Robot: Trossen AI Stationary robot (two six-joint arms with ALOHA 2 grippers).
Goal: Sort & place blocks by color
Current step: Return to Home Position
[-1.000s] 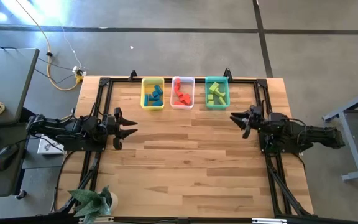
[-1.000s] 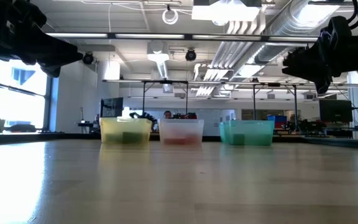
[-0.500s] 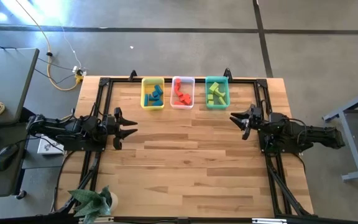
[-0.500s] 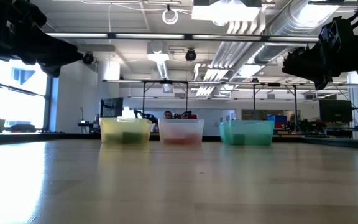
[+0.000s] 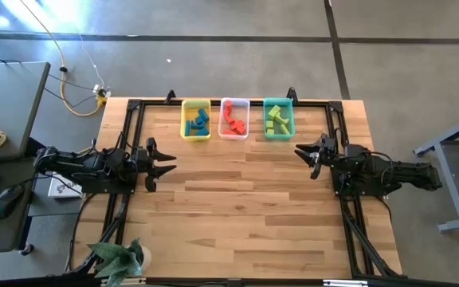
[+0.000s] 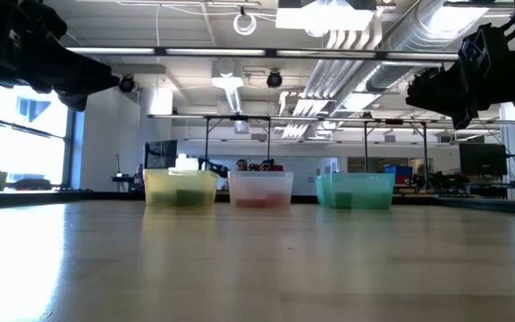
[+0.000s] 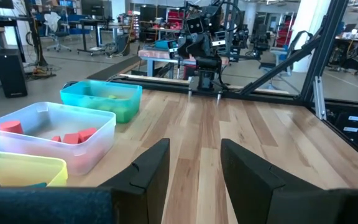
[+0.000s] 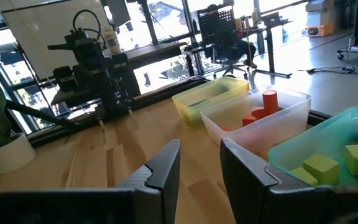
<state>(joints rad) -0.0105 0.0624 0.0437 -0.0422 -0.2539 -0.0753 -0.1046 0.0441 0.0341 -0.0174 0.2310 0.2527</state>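
Unmoved vs prior: blocks (image 5: pixel 197 122) in bins (image 5: pixel 196 138), far from L tool (image 5: pixel 170 163), R tool (image 5: pixel 303 156)

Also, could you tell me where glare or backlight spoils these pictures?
Low view: the window throws a sheen on the table, and the left arm and right arm are silhouettes against the ceiling lights. Right wrist view: bright windows backlight the left arm. High view: even light, the blocks clear in their bins.

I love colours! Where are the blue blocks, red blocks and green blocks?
blue blocks (image 5: pixel 198 122): high view, on one block in the yellow bin (image 5: pixel 196 138).
red blocks (image 5: pixel 233 121): high view, on one block in the clear bin (image 5: pixel 233 136).
green blocks (image 5: pixel 276 119): high view, on one block in the teal bin (image 5: pixel 278 137).
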